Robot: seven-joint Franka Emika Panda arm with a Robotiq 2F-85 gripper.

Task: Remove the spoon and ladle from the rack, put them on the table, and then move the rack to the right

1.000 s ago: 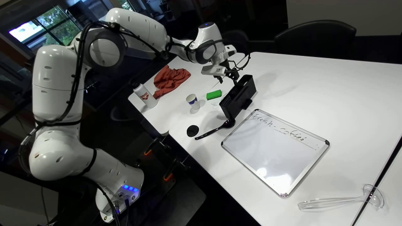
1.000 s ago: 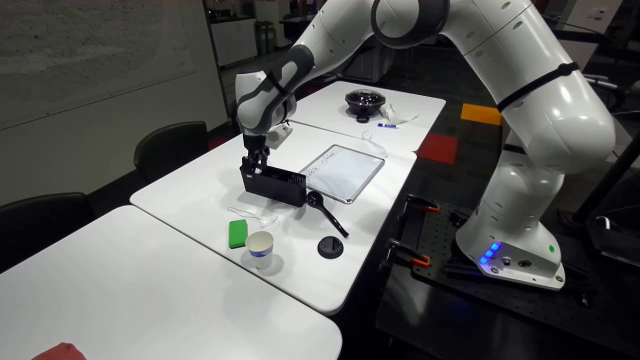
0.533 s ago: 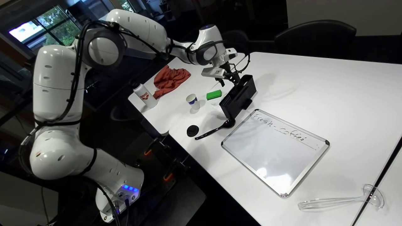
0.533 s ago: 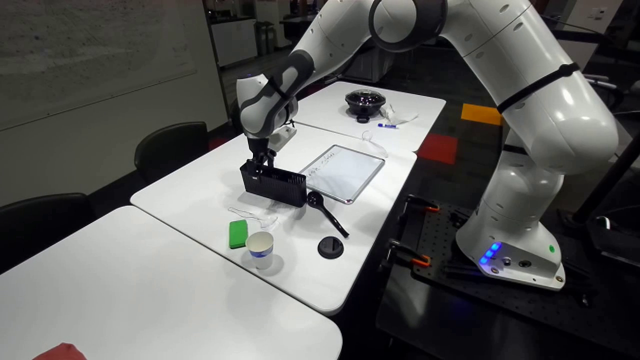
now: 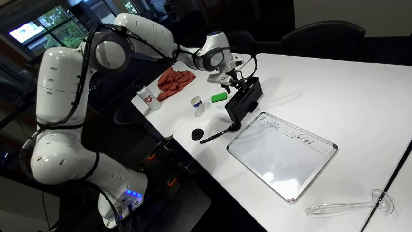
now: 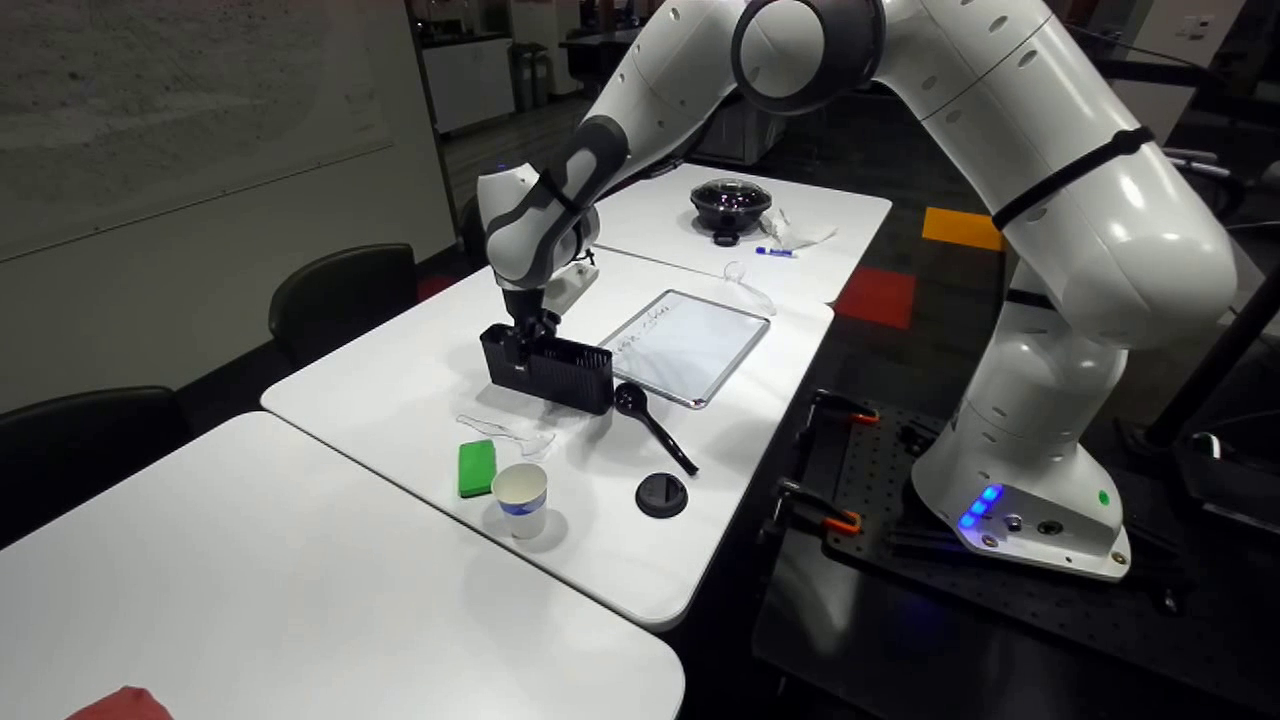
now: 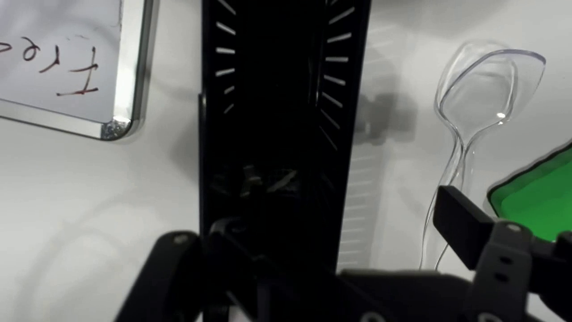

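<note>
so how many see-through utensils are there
2: the spoon, between the rack and the green block, and a clear ladle lying across the table seam; more may hide inside the rack.

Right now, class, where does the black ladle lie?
In an exterior view, the ladle lies on the table, its bowl beside the right-hand end of the rack, its handle end near the black lid.

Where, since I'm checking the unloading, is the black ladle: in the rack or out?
Out: the ladle lies on the table beside the rack in both exterior views.
</note>
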